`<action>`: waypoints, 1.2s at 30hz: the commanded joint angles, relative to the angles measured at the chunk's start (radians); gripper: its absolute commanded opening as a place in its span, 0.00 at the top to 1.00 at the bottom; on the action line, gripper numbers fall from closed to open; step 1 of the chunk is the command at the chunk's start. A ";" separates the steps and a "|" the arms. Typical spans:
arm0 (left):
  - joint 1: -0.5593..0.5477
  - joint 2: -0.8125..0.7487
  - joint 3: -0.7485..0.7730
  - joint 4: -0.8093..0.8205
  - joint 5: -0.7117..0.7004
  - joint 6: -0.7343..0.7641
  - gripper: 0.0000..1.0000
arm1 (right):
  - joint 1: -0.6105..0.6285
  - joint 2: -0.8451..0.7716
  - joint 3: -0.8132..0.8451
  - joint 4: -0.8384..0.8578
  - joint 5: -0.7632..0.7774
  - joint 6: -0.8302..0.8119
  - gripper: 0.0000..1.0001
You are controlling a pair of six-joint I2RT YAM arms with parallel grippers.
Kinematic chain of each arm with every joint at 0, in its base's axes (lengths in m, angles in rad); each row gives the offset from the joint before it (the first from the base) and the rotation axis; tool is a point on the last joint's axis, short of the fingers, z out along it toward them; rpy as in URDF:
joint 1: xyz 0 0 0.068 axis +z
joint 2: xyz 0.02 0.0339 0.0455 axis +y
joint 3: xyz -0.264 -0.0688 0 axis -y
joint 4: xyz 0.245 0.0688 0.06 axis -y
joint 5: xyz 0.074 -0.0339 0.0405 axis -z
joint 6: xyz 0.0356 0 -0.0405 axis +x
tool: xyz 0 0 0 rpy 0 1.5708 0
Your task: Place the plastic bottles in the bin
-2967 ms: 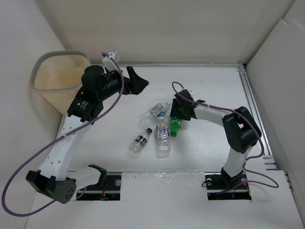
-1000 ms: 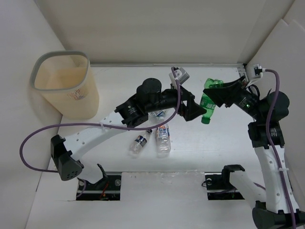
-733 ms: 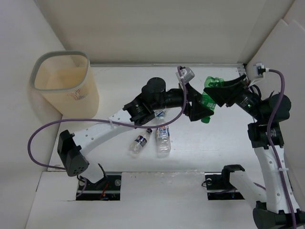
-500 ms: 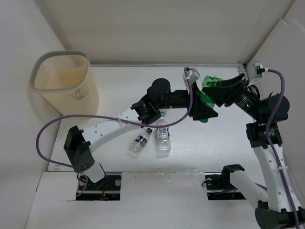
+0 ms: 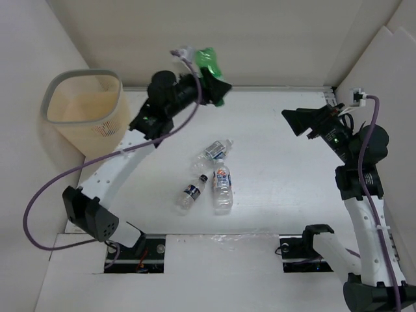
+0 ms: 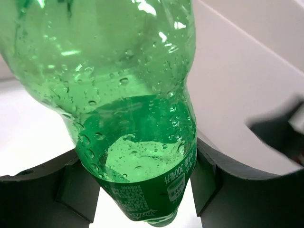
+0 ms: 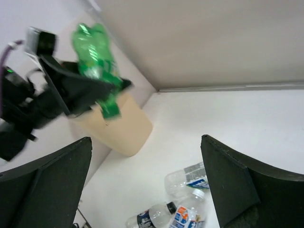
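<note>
My left gripper (image 5: pixel 216 90) is shut on the green bottle (image 5: pixel 209 60), held high above the table's back edge, right of the bin (image 5: pixel 73 83). In the left wrist view the green bottle (image 6: pixel 128 95) fills the frame, with both dark jaws pressed on its labelled lower part and my left gripper (image 6: pixel 142 190) round it. My right gripper (image 5: pixel 294 121) hangs open and holds nothing at the right. Its wrist view shows the right gripper (image 7: pixel 145 142) spread wide, the green bottle (image 7: pixel 94 57) and the beige bin (image 7: pixel 123 130) beyond. Three clear bottles (image 5: pixel 215 149), (image 5: pixel 223 188), (image 5: pixel 192 193) lie mid-table.
White walls close in the table at the back and on both sides. A metal rail (image 5: pixel 348 149) runs along the right edge. Purple cables trail from both arms. The clear bottles (image 7: pixel 187 178) lie low in the right gripper's view.
The green bottle passed from the right gripper to the left one. The left arm then swung up and left toward the bin with it, and the right gripper opened wide.
</note>
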 commanded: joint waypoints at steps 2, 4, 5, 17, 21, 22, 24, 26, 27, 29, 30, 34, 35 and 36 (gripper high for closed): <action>0.206 -0.169 0.159 -0.226 -0.316 0.062 1.00 | -0.007 0.037 -0.021 -0.076 0.072 -0.076 0.00; 0.292 -0.180 0.188 -0.339 -0.491 0.062 1.00 | -0.007 0.057 -0.035 -0.076 0.063 -0.076 0.00; 0.417 -0.189 0.240 -0.392 -0.528 0.013 0.95 | -0.007 0.075 -0.044 -0.076 0.052 -0.076 0.00; 1.155 -0.099 0.171 -0.478 -0.027 -0.102 0.99 | 0.015 0.157 -0.024 -0.076 0.028 -0.115 0.00; 1.155 -0.067 0.160 -0.478 -0.048 -0.091 0.75 | 0.076 0.213 -0.015 -0.088 0.069 -0.154 0.00; 1.155 -0.067 0.160 -0.478 -0.049 -0.082 0.58 | 0.094 0.213 -0.015 -0.088 0.087 -0.155 0.00; 1.155 -0.067 0.173 -0.478 -0.058 -0.082 0.26 | 0.149 0.271 0.026 -0.172 0.167 -0.208 0.00; 1.155 -0.056 0.209 -0.528 -0.067 -0.082 0.00 | 0.260 0.330 0.093 -0.294 0.389 -0.217 0.00; 1.155 -0.044 0.255 -0.547 -0.076 -0.068 0.00 | 0.293 0.392 0.110 -0.324 0.447 -0.217 0.00; 1.123 -0.044 0.288 -0.570 -0.104 -0.058 0.00 | 0.376 0.449 0.138 -0.370 0.596 -0.169 0.00; 1.097 -0.060 0.297 -0.570 -0.104 -0.035 0.00 | 0.398 0.494 0.138 -0.361 0.624 -0.120 0.00; 0.892 -0.104 0.318 -0.547 -0.151 0.040 0.00 | 0.485 0.603 0.129 -0.319 0.718 0.011 0.00; 0.823 -0.114 0.334 -0.547 -0.244 0.062 0.00 | 0.501 0.627 0.138 -0.319 0.756 0.034 0.00; 0.754 -0.104 0.346 -0.565 -0.290 0.083 0.00 | 0.530 0.655 0.167 -0.319 0.768 0.052 0.00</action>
